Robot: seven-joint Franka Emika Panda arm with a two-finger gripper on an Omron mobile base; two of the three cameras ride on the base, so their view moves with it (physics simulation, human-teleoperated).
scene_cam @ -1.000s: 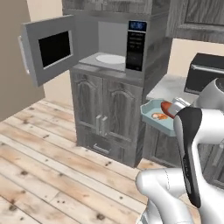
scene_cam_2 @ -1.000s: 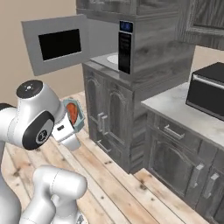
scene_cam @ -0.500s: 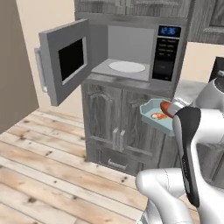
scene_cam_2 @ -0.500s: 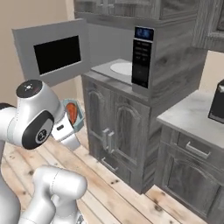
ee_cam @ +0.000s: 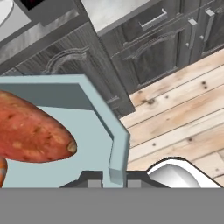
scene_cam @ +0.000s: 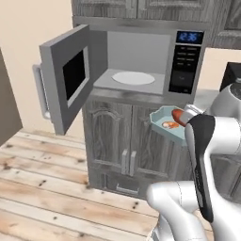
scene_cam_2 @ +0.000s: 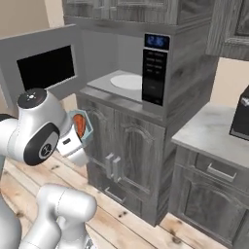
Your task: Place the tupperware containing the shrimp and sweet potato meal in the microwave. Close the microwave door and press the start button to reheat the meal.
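Note:
My gripper (ee_cam: pixel 114 180) is shut on the rim of the pale teal tupperware (ee_cam: pixel 117 141), one fingertip on each side of its wall. The orange-red sweet potato (ee_cam: pixel 30 131) lies inside, with a bit of shrimp (ee_cam: pixel 1 171) at the edge. The tupperware (scene_cam: pixel 165 123) hangs in the air in front of the cabinet, below and right of the microwave (scene_cam: pixel 141 56) opening. The microwave door (scene_cam: pixel 66 82) stands swung open to the left. The white turntable (scene_cam: pixel 133 77) lies bare inside. From the right the tupperware (scene_cam_2: pixel 80 125) shows beside my wrist, left of the microwave (scene_cam_2: pixel 155 68).
Grey cabinet doors (scene_cam: pixel 117 141) stand under the microwave. A counter (scene_cam_2: pixel 214 131) with a dark appliance (scene_cam_2: pixel 241 116) lies to the right. The black control panel (scene_cam: pixel 187 66) with blue display sits on the microwave's right. Wooden floor (scene_cam: pixel 42 188) spreads to the left.
The whole picture has shifted: the base has moved, bringing the microwave closer and more centred. The tupperware stays held in the same pose relative to the arm.

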